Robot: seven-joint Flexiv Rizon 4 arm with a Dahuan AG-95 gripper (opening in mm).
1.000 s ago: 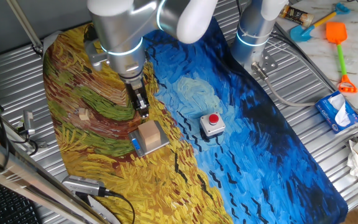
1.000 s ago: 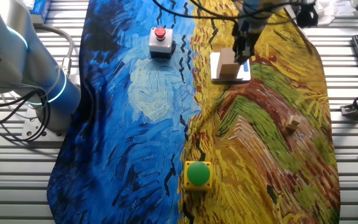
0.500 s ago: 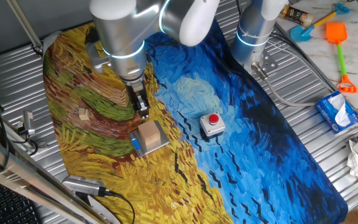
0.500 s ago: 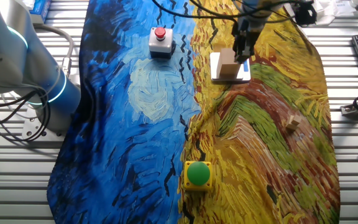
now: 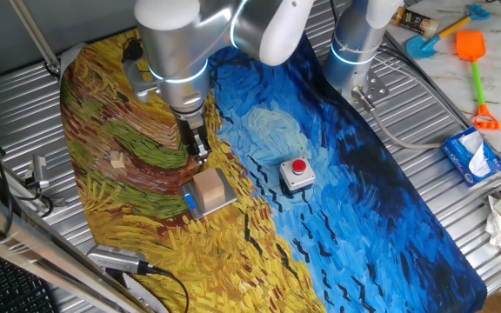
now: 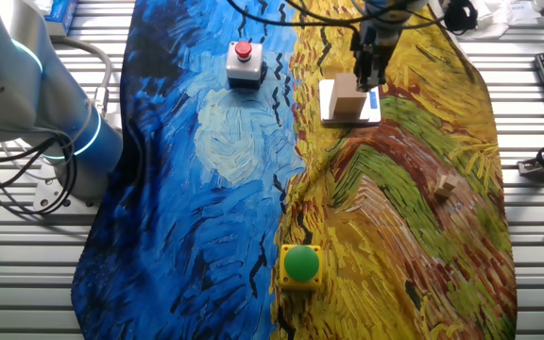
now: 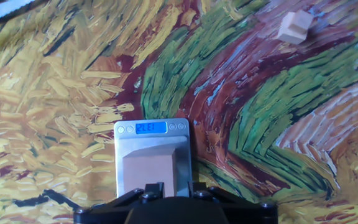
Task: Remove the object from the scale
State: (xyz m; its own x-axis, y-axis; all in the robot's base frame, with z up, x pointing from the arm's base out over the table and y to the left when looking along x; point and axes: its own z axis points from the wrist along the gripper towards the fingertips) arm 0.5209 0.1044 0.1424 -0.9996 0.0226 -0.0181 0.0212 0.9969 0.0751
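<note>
Block (image 5: 210, 185): sits centred on scale (image 7: 127, 163).
Gripper (image 5: 199, 157): just above block, not gripping; finger spread cannot be told.
Approach: lower squarely astride block, clear of scale.

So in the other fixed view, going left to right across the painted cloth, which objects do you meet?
Red-button box → green button → wooden block on the scale → small pale wooden piece.
</note>
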